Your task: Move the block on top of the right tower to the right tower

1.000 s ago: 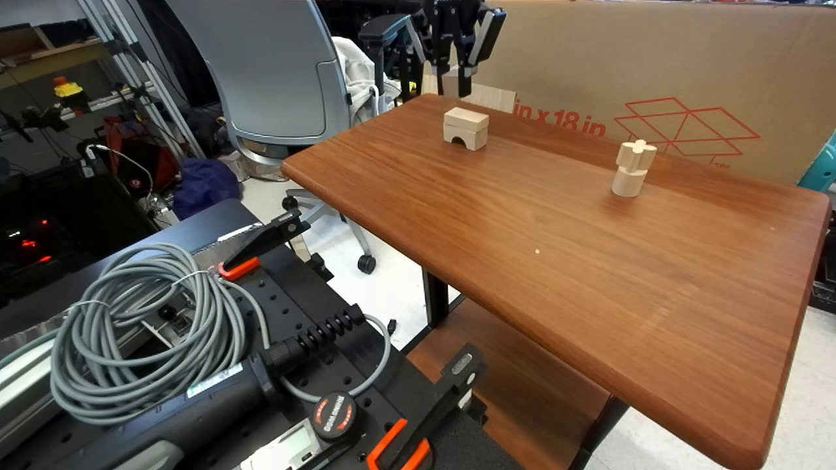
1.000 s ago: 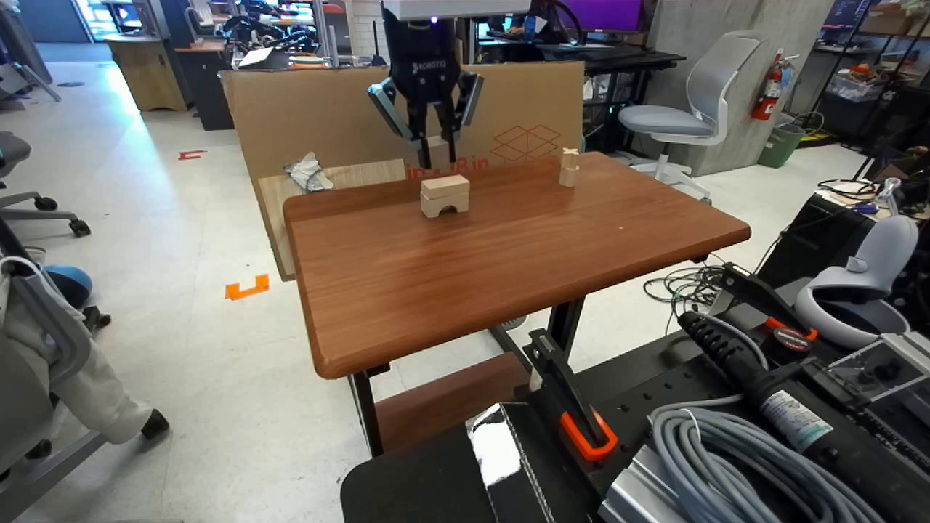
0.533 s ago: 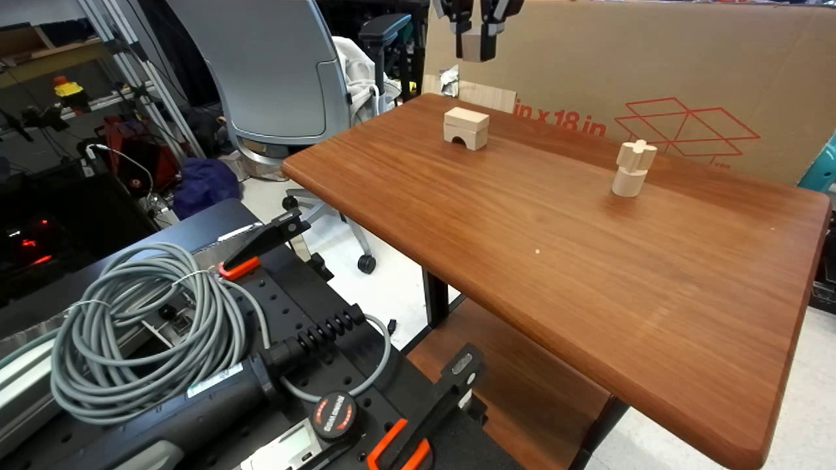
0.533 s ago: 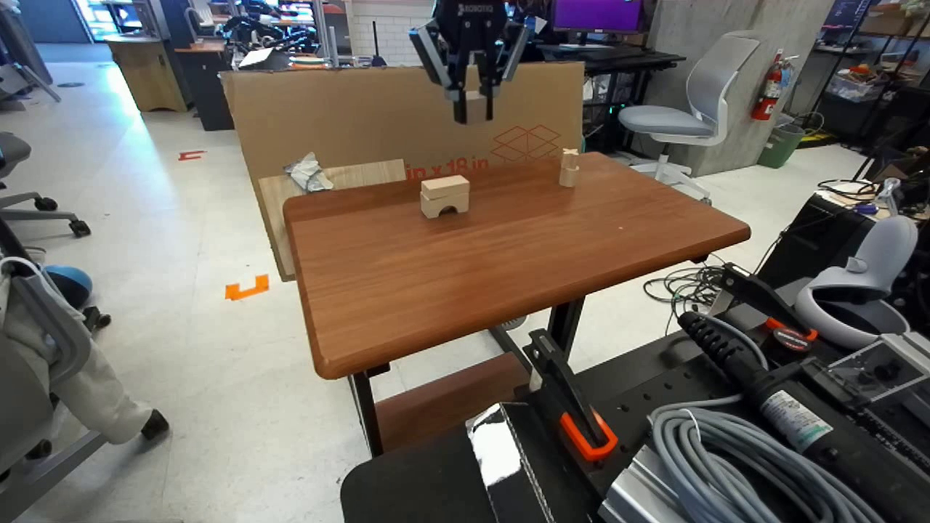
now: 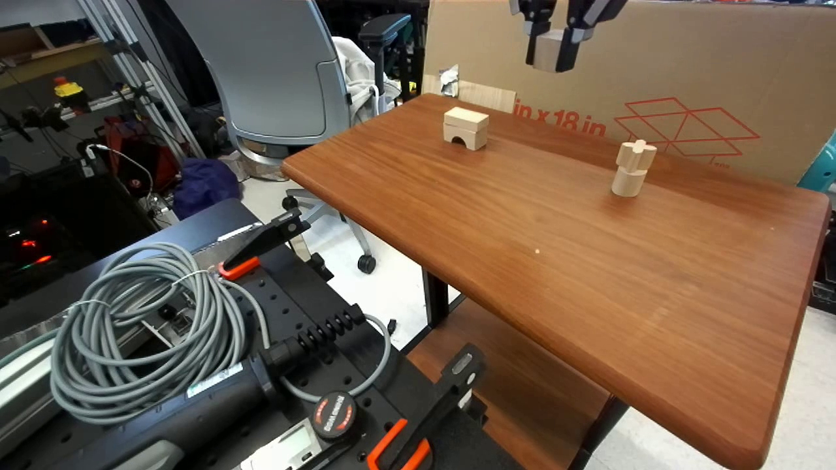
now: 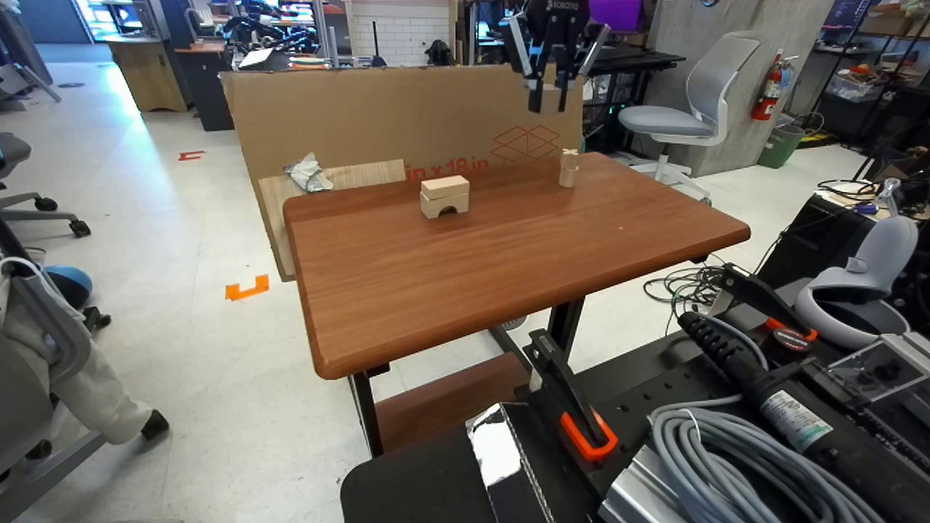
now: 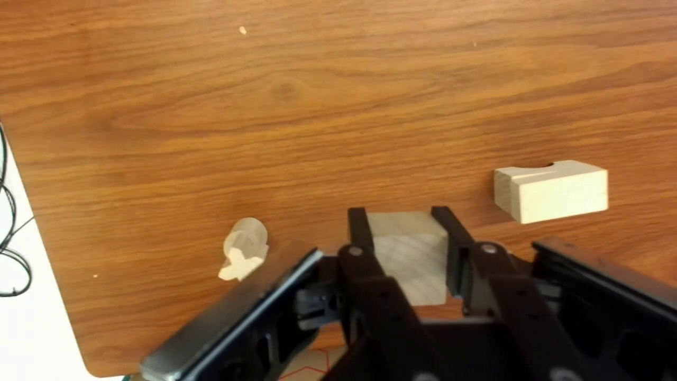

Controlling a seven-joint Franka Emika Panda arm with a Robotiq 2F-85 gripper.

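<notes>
Jaws of the black 2-finger gripper point(image 5: 548, 52) pinch the small cube-like pale-wood block point(image 7: 415, 270) above and to the side of the slim pale-wood tower point(image 5: 631, 173). Centre over the tower's cross-shaped top, lower level, release when seated. The brown wooden table point(image 5: 562, 261) ends near the tower; the 2-piece pale-wood arch stack point(image 5: 466, 129) stands well apart.

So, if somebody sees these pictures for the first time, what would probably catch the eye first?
Probably the dark gripper, holding a pale wooden block up clear of the brown table. Next, perhaps, on that table: the slim tower with its cross-shaped top and, apart from it, the wider stack with an arched base. In an exterior view, the coil of grey cable at the lower left also stands out.
</notes>
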